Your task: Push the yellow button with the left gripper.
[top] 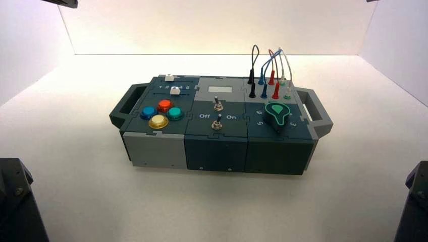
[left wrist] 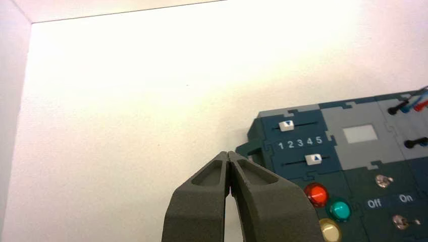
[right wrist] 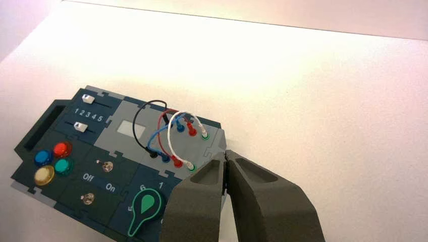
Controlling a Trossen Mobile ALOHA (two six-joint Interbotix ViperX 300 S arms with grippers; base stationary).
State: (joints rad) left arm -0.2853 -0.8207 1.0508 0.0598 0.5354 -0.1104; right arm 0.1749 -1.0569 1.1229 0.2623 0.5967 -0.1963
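Observation:
The yellow button (top: 158, 121) is the nearest of a cluster of coloured domes on the left end of the box top. In the left wrist view the yellow button (left wrist: 330, 230) lies at the picture's lower edge, partly behind one finger. My left gripper (left wrist: 228, 155) is shut with nothing in it. It hangs above the white table, off the box's left end and well short of the button. My right gripper (right wrist: 225, 154) is shut too and empty, over the box's wire-end corner. Only dark parts of the left arm (top: 15, 201) and right arm (top: 415, 199) show in the high view's bottom corners.
Around the yellow button sit a red button (left wrist: 317, 194), a green button (left wrist: 339, 210) and a blue button (top: 148, 112). Two white sliders (left wrist: 286, 125) flank the lettering "1 2 3 4 5". Two toggle switches (top: 217, 105), a green knob (top: 277, 112), looped wires (top: 267, 65) and end handles (top: 318, 112) fill the remainder.

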